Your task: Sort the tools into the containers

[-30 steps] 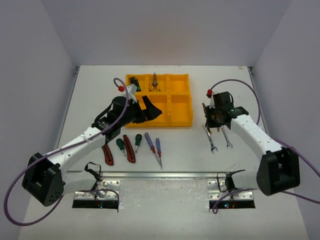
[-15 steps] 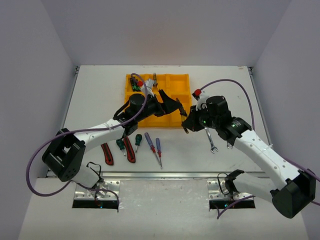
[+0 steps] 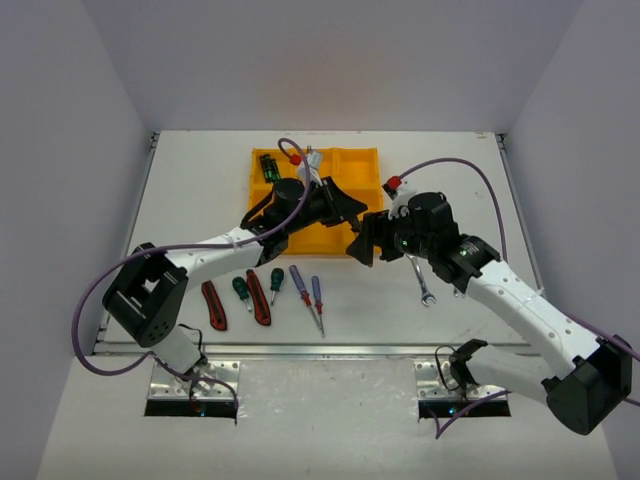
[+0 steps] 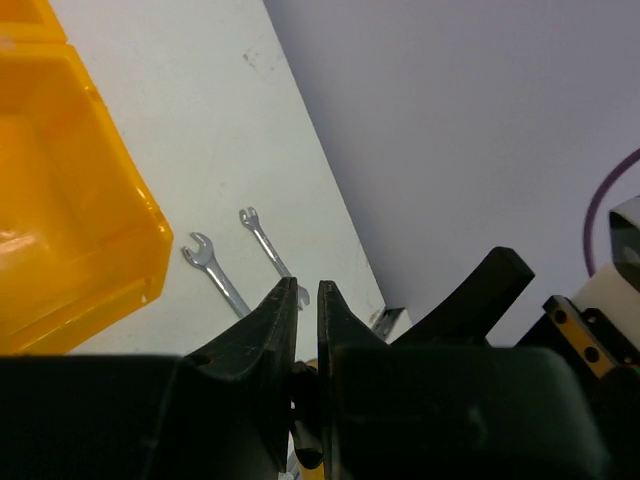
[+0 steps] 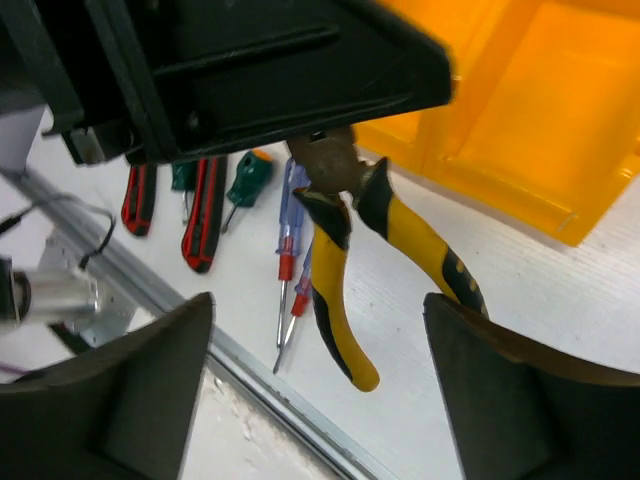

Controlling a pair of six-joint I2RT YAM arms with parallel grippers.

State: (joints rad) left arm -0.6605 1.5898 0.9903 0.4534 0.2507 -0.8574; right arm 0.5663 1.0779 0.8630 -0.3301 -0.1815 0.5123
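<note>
Yellow tray: square bins, top mid of pic. Slim green drivers lie in top-left bin. Yellow pliers hang in air, head up, handles spread, mid pic. Red-black knives, green screwdrivers, purple screwdrivers: flat in row below tray. 2 silver wrenches lie flat, right of tray.

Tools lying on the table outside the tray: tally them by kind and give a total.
Utility knives: 2
Green-handled screwdrivers: 2
Purple-handled screwdrivers: 2
Wrenches: 2
Total: 8
</note>
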